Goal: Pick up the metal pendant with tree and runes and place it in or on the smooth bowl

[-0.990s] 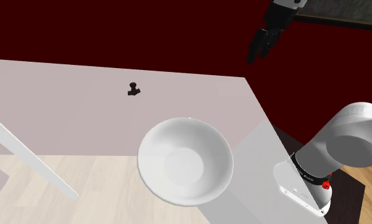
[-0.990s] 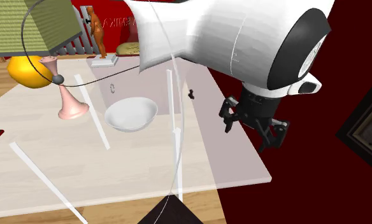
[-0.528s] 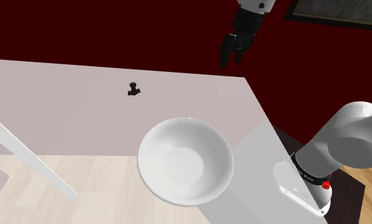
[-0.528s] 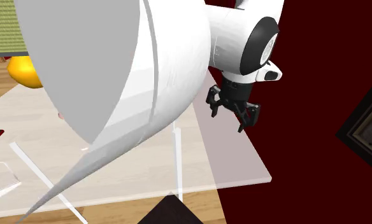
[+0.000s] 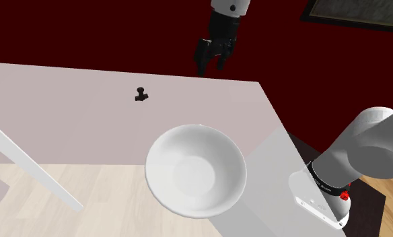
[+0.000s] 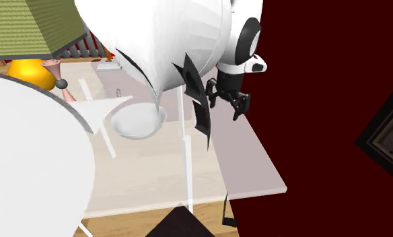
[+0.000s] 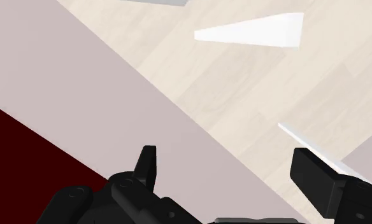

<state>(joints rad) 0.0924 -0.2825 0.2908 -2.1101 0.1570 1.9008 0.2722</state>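
The pendant (image 5: 141,95) is a small dark piece lying on the pale table (image 5: 67,114), near its far edge. A smooth white bowl (image 5: 196,170) stands nearer the stand, with nothing in it; in the second exterior view the bowl (image 6: 136,123) is partly hidden behind the arm. My black gripper (image 5: 210,65) hangs open above the table's far edge, up and to the right of the pendant in the shoulder view. It holds nothing. In the second exterior view the gripper (image 6: 227,106) hovers over the table's side by the dark red wall. The wrist view shows my gripper (image 7: 229,175) with both fingers wide apart over bare table.
A dark red wall (image 5: 87,30) runs behind the table. White slats (image 5: 27,161) cross the surface. A lamp with a pink foot (image 6: 68,94) and a yellow ball (image 6: 28,73) stand at the far end. My stand (image 5: 323,195) sits at the lower right.
The arm has swung to the shoulder view's left along the table's far edge, bringing the gripper closer to the pendant. The fingers stayed open; pendant and bowl have not moved.
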